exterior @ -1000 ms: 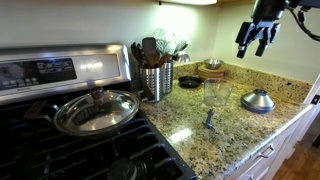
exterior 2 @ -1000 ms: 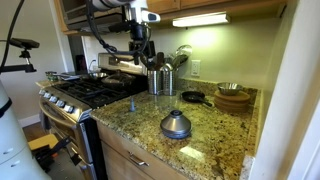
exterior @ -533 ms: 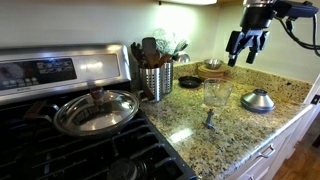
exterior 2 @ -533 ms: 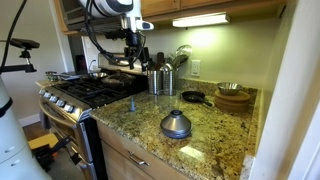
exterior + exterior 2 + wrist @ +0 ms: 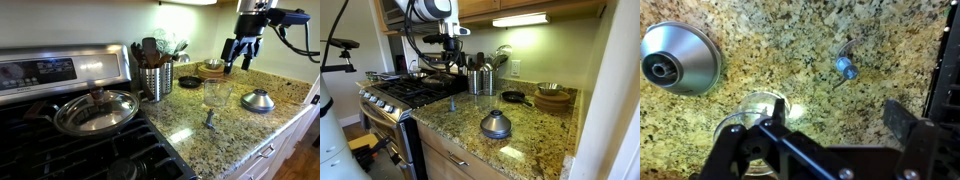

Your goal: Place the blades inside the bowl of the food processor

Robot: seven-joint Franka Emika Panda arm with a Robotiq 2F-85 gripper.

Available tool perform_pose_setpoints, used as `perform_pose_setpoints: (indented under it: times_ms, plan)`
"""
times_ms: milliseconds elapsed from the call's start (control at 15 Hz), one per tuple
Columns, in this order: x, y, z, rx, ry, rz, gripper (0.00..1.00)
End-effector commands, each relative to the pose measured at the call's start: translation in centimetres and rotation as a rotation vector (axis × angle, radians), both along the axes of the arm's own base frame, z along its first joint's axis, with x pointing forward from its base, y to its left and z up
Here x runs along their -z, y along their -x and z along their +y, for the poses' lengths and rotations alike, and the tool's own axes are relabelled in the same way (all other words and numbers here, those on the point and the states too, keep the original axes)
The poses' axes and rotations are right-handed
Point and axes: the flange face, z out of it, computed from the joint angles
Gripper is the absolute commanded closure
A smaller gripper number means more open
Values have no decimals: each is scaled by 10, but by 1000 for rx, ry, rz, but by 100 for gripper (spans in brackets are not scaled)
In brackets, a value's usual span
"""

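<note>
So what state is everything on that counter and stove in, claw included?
Robot gripper: open, empty, in the air above the counter.
Clear cup-shaped bowl: upright, empty.
Small grey blade piece: standing on the granite, outside the bowl.
Silver dome-shaped object: wide side down on the counter.
Ribbed steel canister: upright, full of utensils.
Steel pan: on the stove, lid on.
</note>
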Motion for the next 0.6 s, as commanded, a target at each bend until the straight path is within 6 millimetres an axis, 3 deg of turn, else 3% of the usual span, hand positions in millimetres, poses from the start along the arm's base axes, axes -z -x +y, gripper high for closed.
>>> perform_pose_setpoints:
  times_ms: [0, 533]
  plan:
    - [24, -3, 23, -7, -48, -3, 0]
    - [86, -24, 40, 24, -98, -22, 0]
